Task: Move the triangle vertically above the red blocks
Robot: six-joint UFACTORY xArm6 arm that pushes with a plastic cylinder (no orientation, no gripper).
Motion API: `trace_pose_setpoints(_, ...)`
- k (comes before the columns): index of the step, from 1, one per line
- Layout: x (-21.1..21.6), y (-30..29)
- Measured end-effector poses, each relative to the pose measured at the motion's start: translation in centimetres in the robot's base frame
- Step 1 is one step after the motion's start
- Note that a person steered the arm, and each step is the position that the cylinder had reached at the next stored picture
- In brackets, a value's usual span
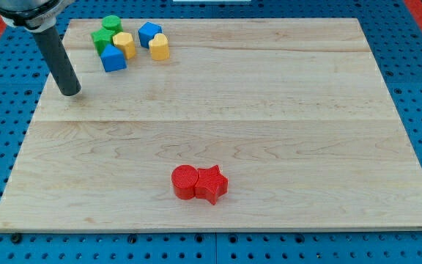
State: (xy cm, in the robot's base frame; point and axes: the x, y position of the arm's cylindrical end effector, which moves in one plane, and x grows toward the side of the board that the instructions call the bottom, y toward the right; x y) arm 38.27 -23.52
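Observation:
My tip (70,93) rests on the wooden board (269,110) near its left edge, below and left of a cluster of blocks at the view's top left. Nearest to it, a little up and to the right, is a blue block that looks like the triangle (113,59). A second blue block (149,32) lies further right in the cluster. A red cylinder (184,182) and a red star (212,184) sit touching side by side near the view's bottom centre, far from the tip.
The cluster also holds a green round block (112,23), a green block (101,38), a yellow block (124,45) and a yellow heart-like block (160,47). Blue perforated table surrounds the board.

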Motion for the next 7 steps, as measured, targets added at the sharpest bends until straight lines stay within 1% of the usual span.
trace_pose_setpoints(5,-1.0,-0.3)
trace_pose_setpoints(6,-1.3,-3.6)
trace_pose_setpoints(7,-3.5,-7.0)
